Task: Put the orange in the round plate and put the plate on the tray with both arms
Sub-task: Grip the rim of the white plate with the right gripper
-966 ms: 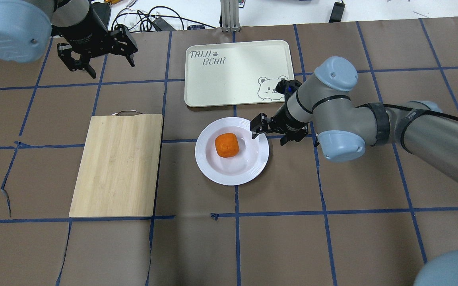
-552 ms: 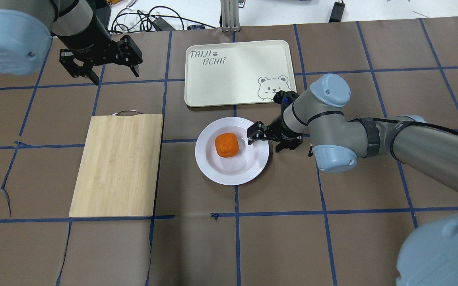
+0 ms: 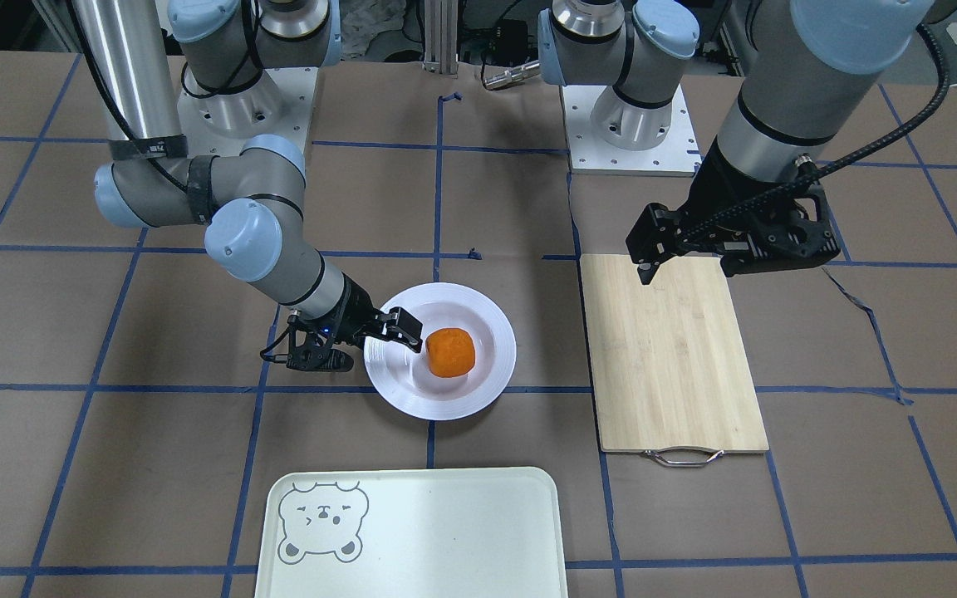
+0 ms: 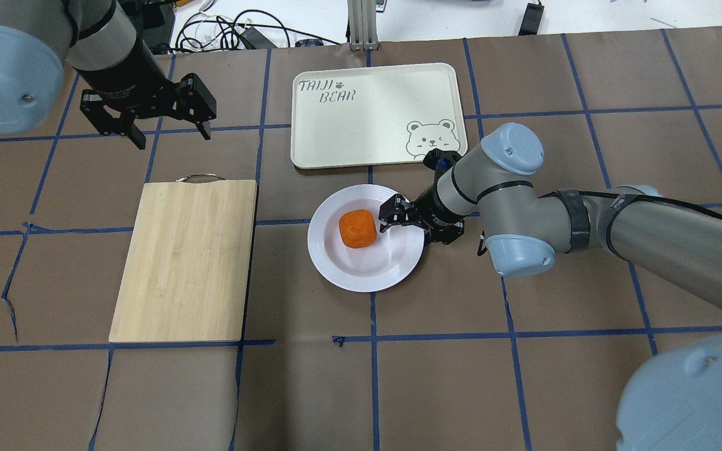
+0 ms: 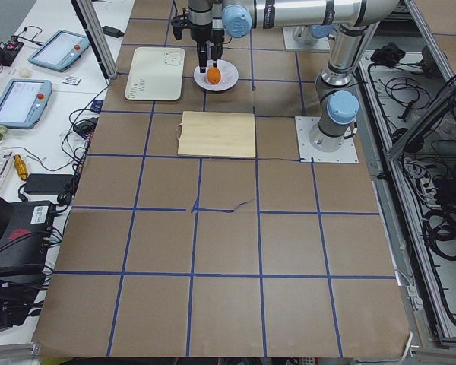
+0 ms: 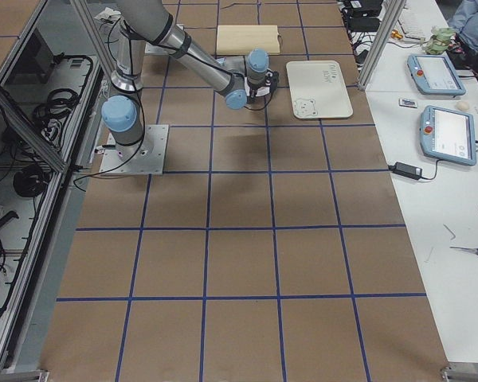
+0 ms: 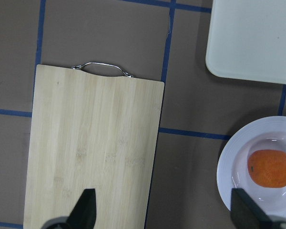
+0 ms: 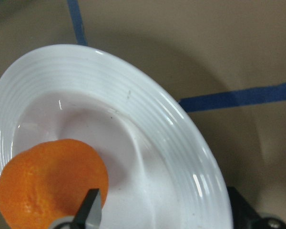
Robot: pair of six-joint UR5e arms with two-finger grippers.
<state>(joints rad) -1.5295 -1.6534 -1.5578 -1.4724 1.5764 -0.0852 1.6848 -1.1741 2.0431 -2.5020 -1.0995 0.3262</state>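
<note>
Currently the right gripper (image 4: 412,230) is parted fairly wide and astride the round plate's (image 4: 361,275) rim, one finger over the well beside the orange (image 4: 358,228), the other outside it; it grips nothing. The left gripper (image 4: 173,139) hangs spread wide and empty near the bamboo cutting board's (image 4: 185,263) handle end. The tray (image 4: 373,113) reads "TAIJI BEAR".
</note>
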